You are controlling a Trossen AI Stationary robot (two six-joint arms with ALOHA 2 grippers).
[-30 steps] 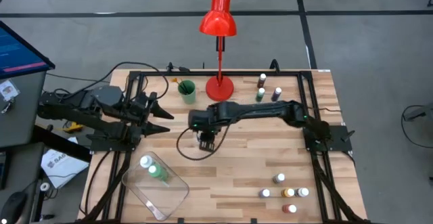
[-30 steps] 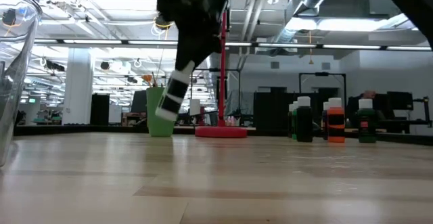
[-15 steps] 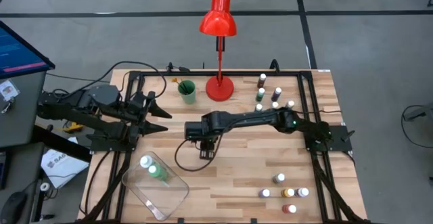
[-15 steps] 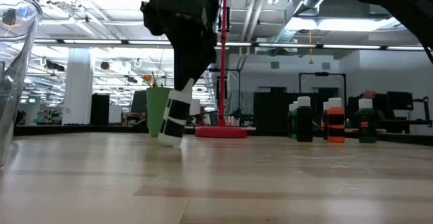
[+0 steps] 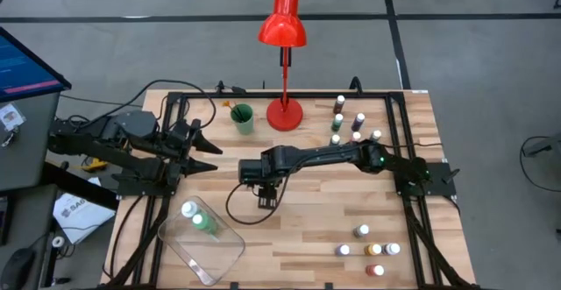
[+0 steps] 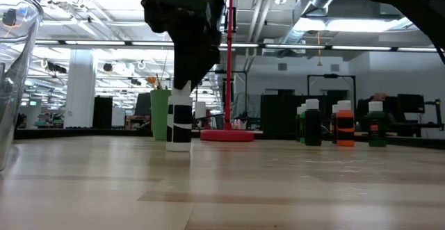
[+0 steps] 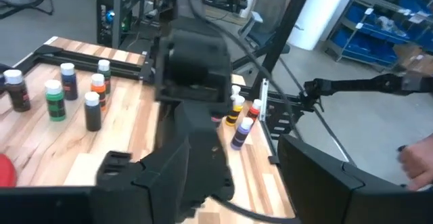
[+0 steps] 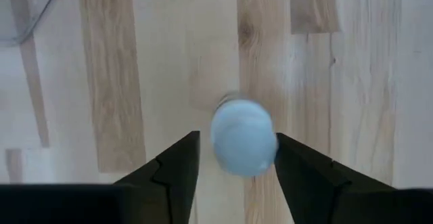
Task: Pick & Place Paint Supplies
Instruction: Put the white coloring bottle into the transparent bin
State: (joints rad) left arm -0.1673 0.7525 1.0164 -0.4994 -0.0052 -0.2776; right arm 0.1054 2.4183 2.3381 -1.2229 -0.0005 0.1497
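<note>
Low view: right gripper (image 6: 182,84) reaches down from above onto white-capped paint bottle (image 6: 179,124), bottle upright on table (image 6: 278,188), in front of green cup (image 6: 160,114). Right wrist view: fingers (image 8: 177,166) narrow, either side of cap, cap touching one finger; firm grip or not, cannot tell. High view: right arm stretched to table centre, red lamp (image 5: 282,18) behind. Left gripper (image 5: 209,157) parked at left edge, spread open, near clear tray (image 5: 219,251) holding larger green bottle (image 5: 205,223).

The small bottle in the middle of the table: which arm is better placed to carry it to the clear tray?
Left. The right gripper still straddles the bottle, which stands upright on the table. The left gripper waits at the left edge, nearer the tray.
</note>
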